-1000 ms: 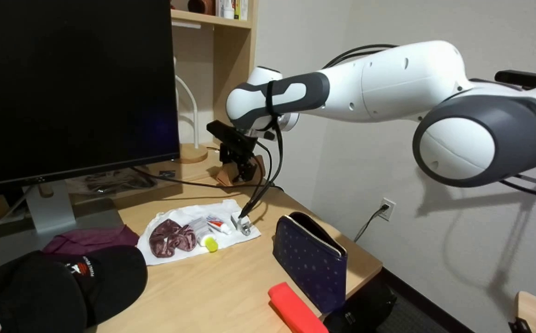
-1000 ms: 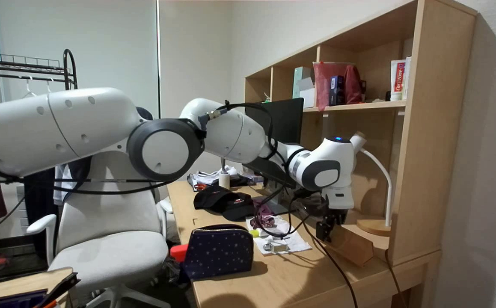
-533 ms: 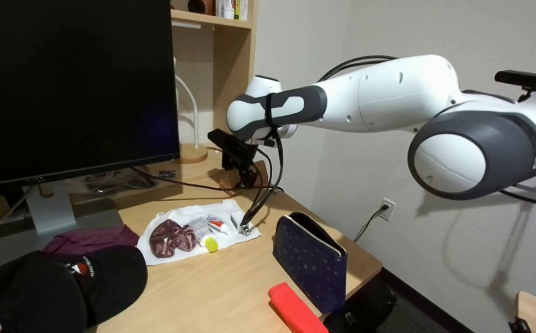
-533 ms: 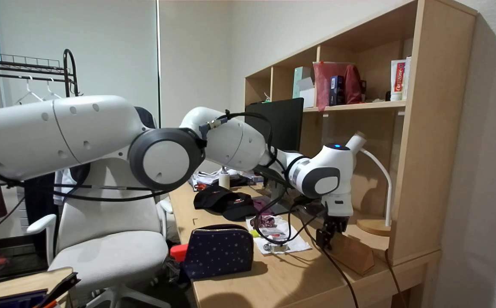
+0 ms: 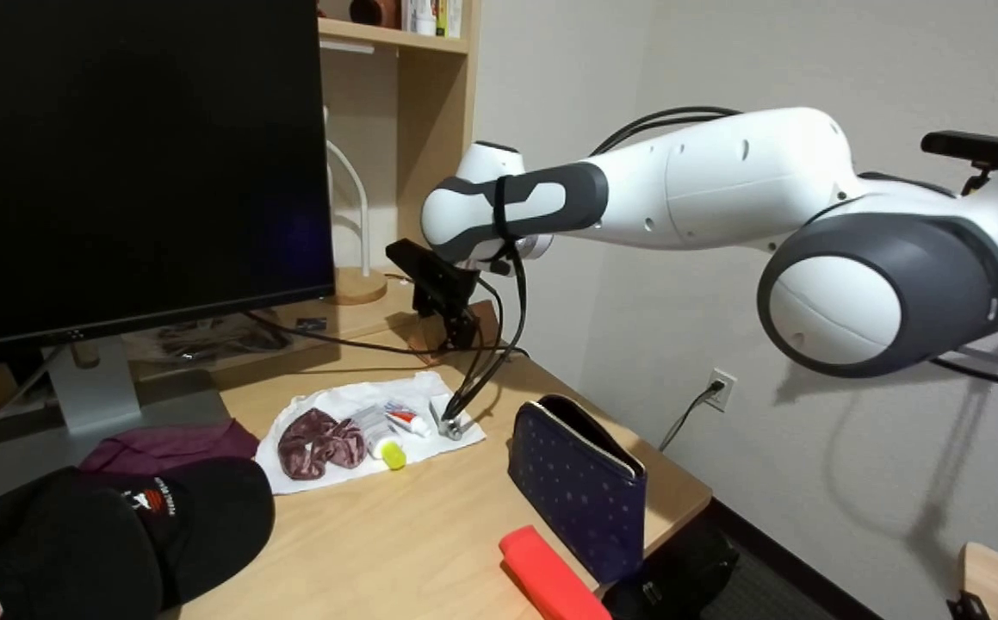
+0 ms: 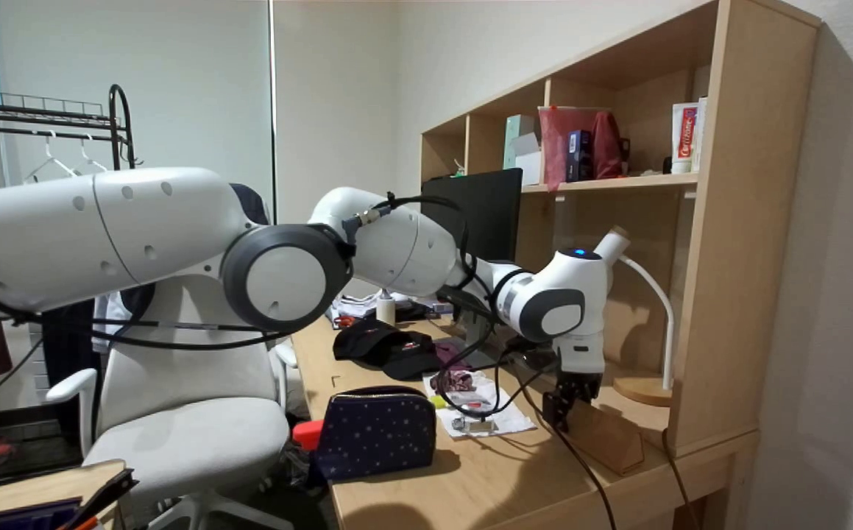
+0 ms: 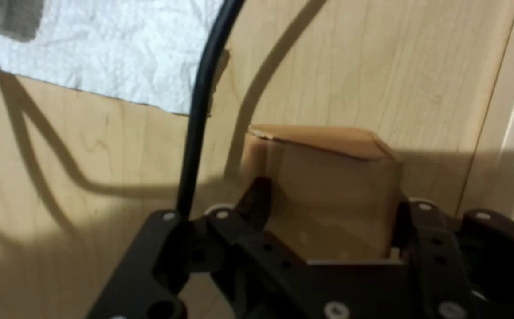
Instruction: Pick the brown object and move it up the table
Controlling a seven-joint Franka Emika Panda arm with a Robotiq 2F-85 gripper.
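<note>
The brown object (image 6: 606, 438) is a small tan cardboard-like box at the far corner of the pale-wood table (image 6: 463, 495), near the shelf. It also shows in an exterior view (image 5: 488, 324), partly behind my gripper (image 5: 455, 334) and cables. In the wrist view the brown object (image 7: 327, 190) fills the space between the fingers of my gripper (image 7: 332, 210), one on each side. My gripper (image 6: 564, 416) points down and is opening around it. The box is at or just above the table; I cannot tell if its underside touches.
White paper (image 5: 292, 430) bears a maroon scrunchie (image 5: 309, 443) and small tubes. A dark blue pouch (image 5: 576, 491), a red bar (image 5: 550, 573) and black caps (image 5: 214, 517) are on the table. The monitor (image 5: 137, 172), lamp (image 6: 643, 390) and shelf (image 6: 750, 258) stand close. Black cables (image 7: 201, 102) hang by the gripper.
The arm and gripper have come down, and the brown object has come down with them. Most of this was in the first half second; since then the movement is slight.
</note>
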